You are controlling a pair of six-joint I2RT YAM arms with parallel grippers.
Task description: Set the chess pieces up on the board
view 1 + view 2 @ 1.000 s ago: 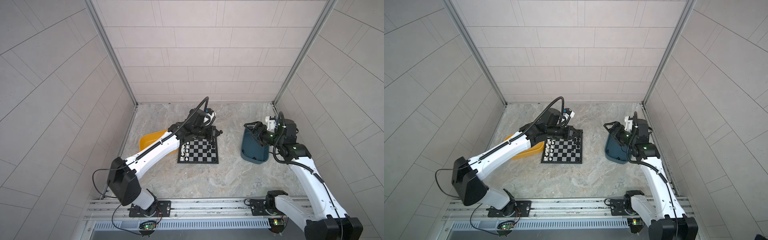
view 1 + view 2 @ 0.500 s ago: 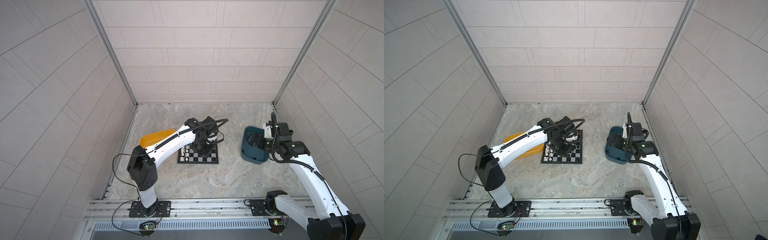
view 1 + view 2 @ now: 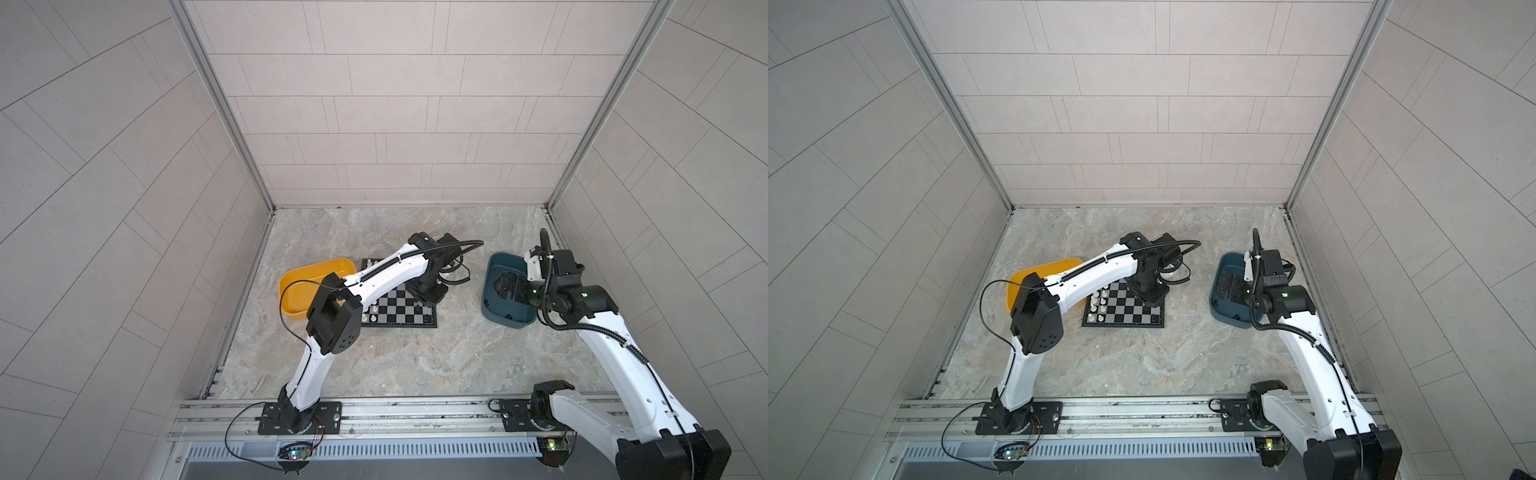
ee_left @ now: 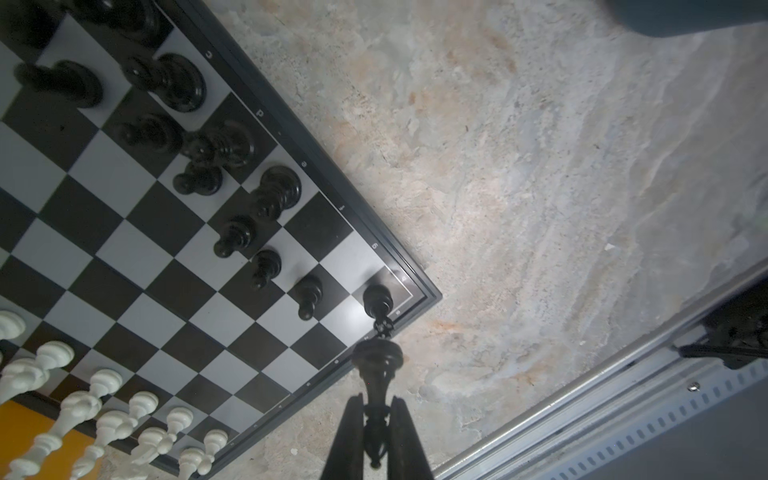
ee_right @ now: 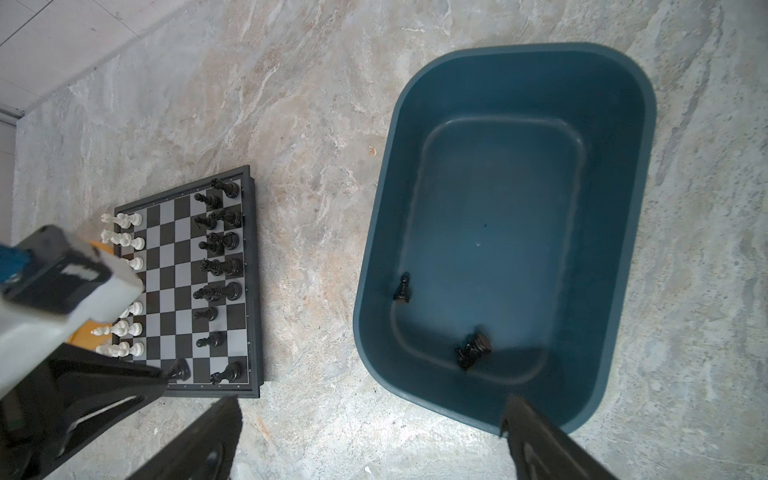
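Two squares are standing vacant in the black back rank, and your coming move is turning on how the held man is lying relative to them. Your left gripper is pinching a black piece by its head, jaws nearly together. The piece's long axis is running straight out from the fingers, and its base is pointing down at the board.

In a top view that gripper is hanging over the board's 3 o'clock edge, toward the 5 o'clock corner, where the corner piece is standing. Those squares are sitting just beside that corner piece, along the same edge. So I am judging that you are needing only a short shift along the rank and a straight descent, clear of the pawns next door.

Your right gripper is hovering wide open and empty over the teal tray, at 3 o'clock of the board. In it a black pawn and another black piece are lying on their sides.
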